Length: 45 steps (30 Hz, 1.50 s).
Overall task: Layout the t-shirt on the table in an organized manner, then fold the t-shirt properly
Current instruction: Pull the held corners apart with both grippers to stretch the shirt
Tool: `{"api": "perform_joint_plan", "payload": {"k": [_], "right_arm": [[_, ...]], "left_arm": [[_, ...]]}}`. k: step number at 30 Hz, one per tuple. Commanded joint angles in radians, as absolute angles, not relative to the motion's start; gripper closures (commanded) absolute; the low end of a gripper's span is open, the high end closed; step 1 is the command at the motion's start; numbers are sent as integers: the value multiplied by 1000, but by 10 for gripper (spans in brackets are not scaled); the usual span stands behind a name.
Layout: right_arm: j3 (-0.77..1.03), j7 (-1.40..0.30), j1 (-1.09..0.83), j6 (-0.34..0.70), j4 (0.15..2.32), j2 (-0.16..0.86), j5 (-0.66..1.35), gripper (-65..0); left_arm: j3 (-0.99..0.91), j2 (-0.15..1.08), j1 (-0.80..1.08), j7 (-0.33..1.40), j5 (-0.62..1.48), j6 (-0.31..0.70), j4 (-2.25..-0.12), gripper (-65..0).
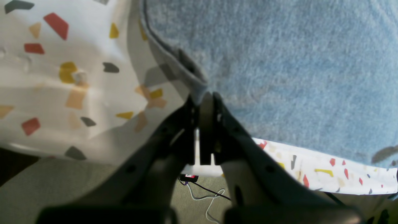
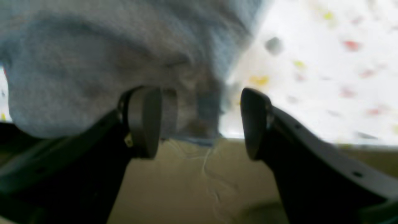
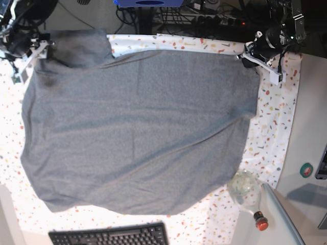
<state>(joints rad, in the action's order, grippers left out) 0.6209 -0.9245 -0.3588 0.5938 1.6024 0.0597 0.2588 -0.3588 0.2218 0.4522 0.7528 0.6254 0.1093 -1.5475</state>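
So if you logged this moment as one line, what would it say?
t-shirt: spread on table | left gripper: shut on t-shirt corner | right gripper: open at the shirt's edge

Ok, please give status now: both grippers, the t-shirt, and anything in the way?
Left gripper shut on t-shirt edge. Right gripper open, shirt corner between its jaws. Shirt spread flat on table. Keyboard near its edge.
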Motion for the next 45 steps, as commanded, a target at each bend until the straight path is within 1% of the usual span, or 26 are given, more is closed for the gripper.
{"api": "perform_joint_plan", "payload": {"k": [1, 7, 13, 19, 22, 27, 28, 30, 31, 34, 35, 39, 43, 45], "right_arm": [[630, -906, -354, 595, 1595, 76, 262, -381], [618, -905, -371, 595, 1580, 76, 260, -381], [549, -895, -397, 593, 1569, 76, 259, -380], [556, -895, -395, 590, 1538, 76, 259, -380], [558, -894, -397, 590, 1535, 96, 259, -380], [558, -894, -397, 588, 1534, 102, 259, -380], [558, -894, -397, 588, 1534, 102, 257, -372], [558, -894, -400, 588, 1534, 99, 257, -318], [555, -894, -401, 588, 1534, 99, 257, -267], [550, -898, -403, 591, 1534, 97, 262, -77], [552, -901, -403, 593, 1534, 97, 265, 0], [559, -903, -415, 593, 1558, 96, 266, 0], [596, -905, -476, 595, 1659, 91, 266, 0], [616, -905, -496, 615, 1702, 79, 268, 0]], "left_arm": [[-366, 232, 453, 745, 631, 116, -1566, 0], [-369, 232, 453, 743, 631, 116, -1566, 0], [-369, 232, 453, 743, 631, 116, -1566, 0], [-369, 232, 453, 743, 631, 116, -1566, 0], [-369, 232, 453, 743, 631, 116, -1566, 0], [-369, 232, 455, 743, 631, 116, -1566, 0], [-369, 232, 455, 743, 631, 116, -1566, 0], [-369, 232, 455, 743, 631, 116, -1566, 0], [-369, 232, 455, 743, 631, 116, -1566, 0], [-369, 232, 455, 743, 631, 116, -1566, 0], [-367, 232, 455, 743, 631, 116, -1566, 0], [-364, 232, 464, 745, 630, 116, -1589, 0], [-369, 232, 483, 746, 630, 116, -1639, 0], [-369, 236, 496, 746, 630, 113, -1672, 0]]}}
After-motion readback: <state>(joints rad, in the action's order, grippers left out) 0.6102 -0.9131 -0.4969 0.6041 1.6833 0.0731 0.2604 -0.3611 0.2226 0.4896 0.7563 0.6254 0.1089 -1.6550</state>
